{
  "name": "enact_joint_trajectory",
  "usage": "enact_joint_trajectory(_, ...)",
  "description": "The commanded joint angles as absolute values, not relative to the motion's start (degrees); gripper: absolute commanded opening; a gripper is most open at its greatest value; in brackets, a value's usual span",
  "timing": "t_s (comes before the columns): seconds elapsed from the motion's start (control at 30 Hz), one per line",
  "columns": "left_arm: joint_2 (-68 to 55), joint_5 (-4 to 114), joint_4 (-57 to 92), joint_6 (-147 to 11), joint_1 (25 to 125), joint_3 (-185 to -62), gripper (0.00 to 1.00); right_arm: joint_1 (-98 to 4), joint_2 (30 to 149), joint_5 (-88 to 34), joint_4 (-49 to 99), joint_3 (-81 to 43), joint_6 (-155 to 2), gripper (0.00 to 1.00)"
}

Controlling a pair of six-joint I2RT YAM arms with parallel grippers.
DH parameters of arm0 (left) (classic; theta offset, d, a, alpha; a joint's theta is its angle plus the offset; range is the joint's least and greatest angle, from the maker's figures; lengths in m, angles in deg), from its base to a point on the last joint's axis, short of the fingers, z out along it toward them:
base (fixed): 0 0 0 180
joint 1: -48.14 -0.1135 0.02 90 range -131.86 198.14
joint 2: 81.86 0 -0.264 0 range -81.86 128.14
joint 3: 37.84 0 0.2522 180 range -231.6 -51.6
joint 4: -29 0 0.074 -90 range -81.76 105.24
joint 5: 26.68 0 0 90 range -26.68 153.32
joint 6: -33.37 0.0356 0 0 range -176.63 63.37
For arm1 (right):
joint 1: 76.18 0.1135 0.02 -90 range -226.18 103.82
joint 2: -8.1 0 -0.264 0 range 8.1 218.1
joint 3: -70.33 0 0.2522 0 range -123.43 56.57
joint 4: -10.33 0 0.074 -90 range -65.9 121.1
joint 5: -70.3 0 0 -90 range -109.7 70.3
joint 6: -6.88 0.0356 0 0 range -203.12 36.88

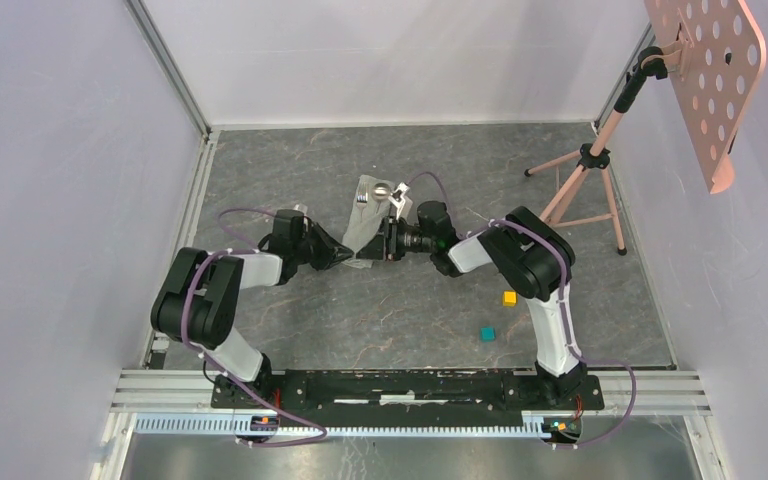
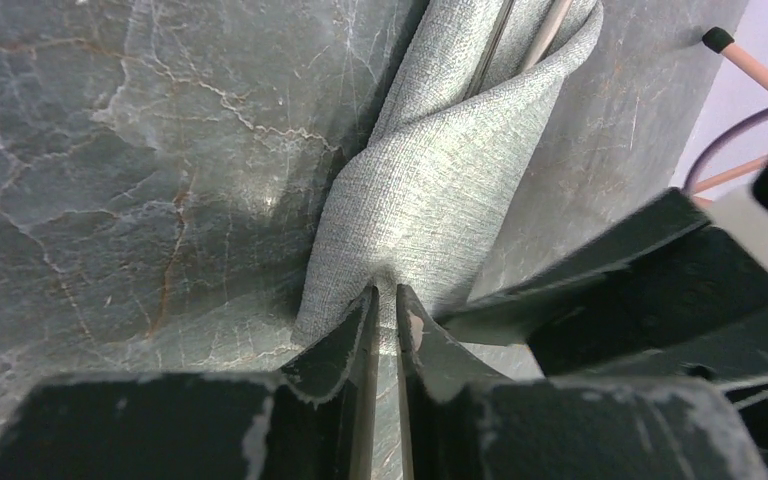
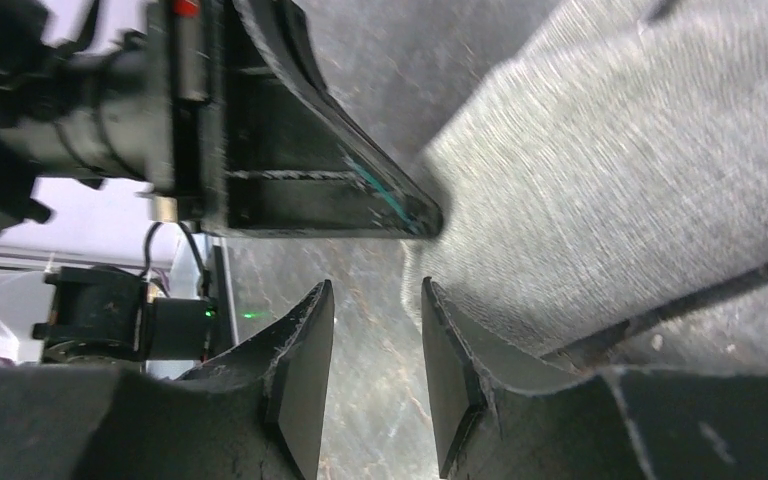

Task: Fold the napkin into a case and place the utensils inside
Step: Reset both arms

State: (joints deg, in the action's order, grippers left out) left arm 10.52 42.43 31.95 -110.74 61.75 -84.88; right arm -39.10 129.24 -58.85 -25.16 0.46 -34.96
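The grey-green napkin (image 1: 364, 222) lies folded into a narrow strip at the middle of the table. The heads of the utensils, a fork (image 1: 362, 199) and a spoon (image 1: 384, 190), stick out of its far end. In the left wrist view the napkin (image 2: 440, 180) narrows toward my left gripper (image 2: 385, 292), which is shut on its near corner, and two thin utensil handles (image 2: 508, 30) run inside the fold. My right gripper (image 3: 376, 292) stands open just beside the napkin (image 3: 620, 170) with only bare table between its fingers. Both grippers meet at the napkin's near end (image 1: 360, 255).
A yellow cube (image 1: 509, 298) and a teal cube (image 1: 487, 333) lie on the table near the right arm. A tripod (image 1: 590, 160) with a perforated board (image 1: 705, 70) stands at the back right. White walls enclose the table.
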Motion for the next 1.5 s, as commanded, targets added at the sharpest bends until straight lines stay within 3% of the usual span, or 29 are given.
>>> enact_joint_trajectory(0.0, 12.27, 45.76, 33.02, -106.64, 61.72, -83.99, 0.19, -37.82, 130.76, -56.68, -21.89, -0.29, -39.81, 0.43)
enact_joint_trajectory(0.23, 5.93, 43.99, 30.41, -106.57, 61.68, -83.43, 0.20, -36.58, 127.41, -50.87, -4.02, -3.33, -50.85, 0.44)
enact_joint_trajectory(0.5, -19.38, 42.68, 10.23, -98.74, 61.68, -91.60, 0.45, -36.22, 97.71, -38.65, 27.35, -3.46, -71.61, 0.59)
enact_joint_trajectory(0.63, -28.34, 41.27, 2.00, -92.75, 61.52, -99.45, 0.53, -36.41, 81.84, -30.33, 35.91, -2.45, -76.37, 0.68)
enact_joint_trajectory(0.73, -32.22, 41.13, -3.69, -88.74, 61.30, -106.94, 0.58, -36.58, 71.07, -23.02, 39.30, -2.36, -76.63, 0.79)
enact_joint_trajectory(0.77, -33.13, 41.34, -5.03, -87.80, 61.24, -109.20, 0.68, -36.60, 68.38, -20.86, 40.49, -2.65, -76.88, 0.81)
enact_joint_trajectory(1.0, -38.10, 45.15, -10.06, -82.81, 61.24, -124.10, 0.82, -36.57, 53.27, -11.14, 46.69, -7.10, -84.74, 0.98)
enact_joint_trajectory(1.47, -45.62, 50.57, -7.12, -81.68, 61.24, -127.12, 0.89, -36.55, 37.19, -3.11, 40.97, -4.90, -90.26, 0.98)
